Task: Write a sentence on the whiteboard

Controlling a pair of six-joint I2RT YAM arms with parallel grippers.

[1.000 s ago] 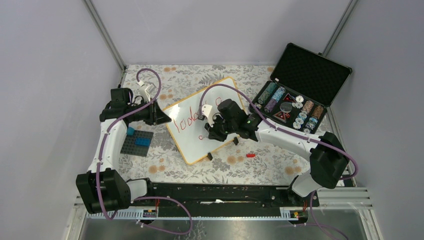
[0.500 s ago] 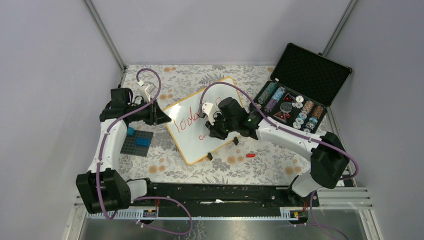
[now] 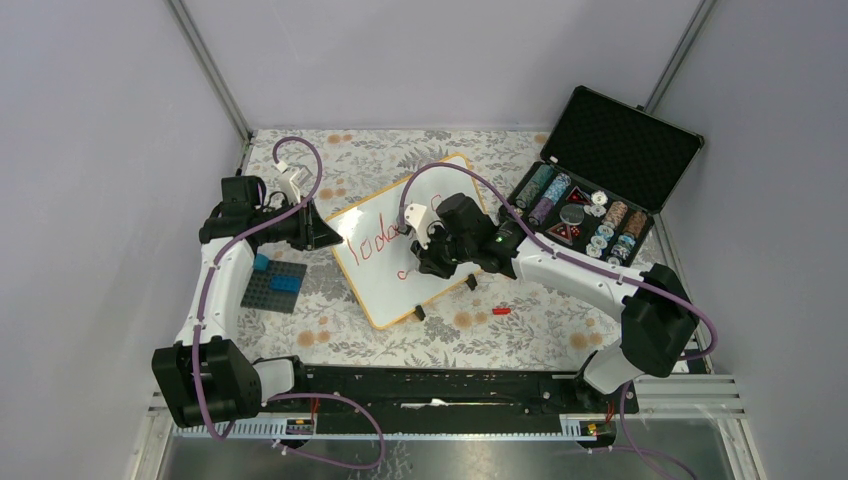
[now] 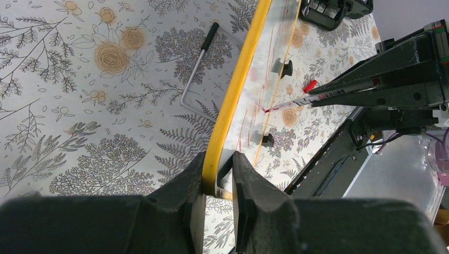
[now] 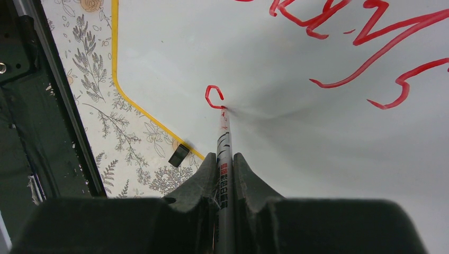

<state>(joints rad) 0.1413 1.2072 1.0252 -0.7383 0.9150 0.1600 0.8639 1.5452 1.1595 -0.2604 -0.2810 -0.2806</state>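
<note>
The whiteboard (image 3: 385, 275) with its orange-yellow rim lies tilted mid-table. Red cursive words of the sentence (image 3: 378, 243) run across it; in the right wrist view they show as thick red strokes (image 5: 370, 37) above a small new curl (image 5: 213, 97). My left gripper (image 3: 328, 238) is shut on the whiteboard's yellow rim (image 4: 229, 108) at its left corner. My right gripper (image 3: 418, 262) is shut on a silver marker (image 5: 222, 159), whose red tip touches the board just below the curl. The marker also shows in the left wrist view (image 4: 312, 98).
An open black foam-lined case (image 3: 600, 170) with several poker chip stacks stands at the back right. A dark baseplate with blue bricks (image 3: 274, 284) lies at the left. A red marker cap (image 3: 501, 311) lies right of the board. A bent metal rod (image 4: 197, 69) lies beside the board's rim.
The right gripper has shifted slightly with the marker on the board, adding a small red curl below the first word. The left arm has not moved.
</note>
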